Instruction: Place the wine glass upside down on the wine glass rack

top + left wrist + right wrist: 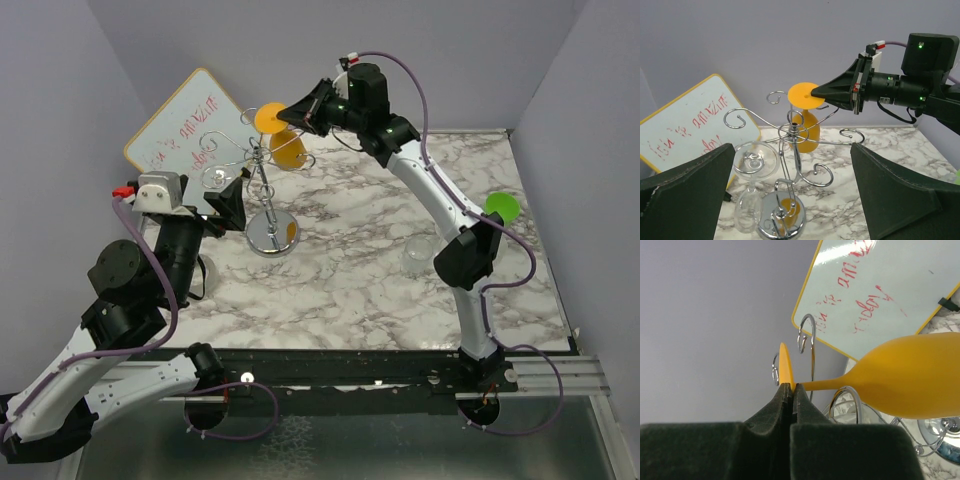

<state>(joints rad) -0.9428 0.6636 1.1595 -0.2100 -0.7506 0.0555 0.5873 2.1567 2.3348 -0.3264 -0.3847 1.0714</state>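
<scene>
2 white-and-black arms [430,190]; purple cables [896,44]; black wedge-shaped tools [812,92]; green lights [920,45].

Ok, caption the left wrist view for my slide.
Right gripper, shut, at the foot of the inverted orange wine glass at the chrome rack.

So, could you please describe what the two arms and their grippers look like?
Both the left arm and the right arm have white shells with black joints, and a lilac cable runs along each. The left gripper and the right gripper have matte black, wedge-shaped fingers. Small green lights glow on the right wrist.
</scene>
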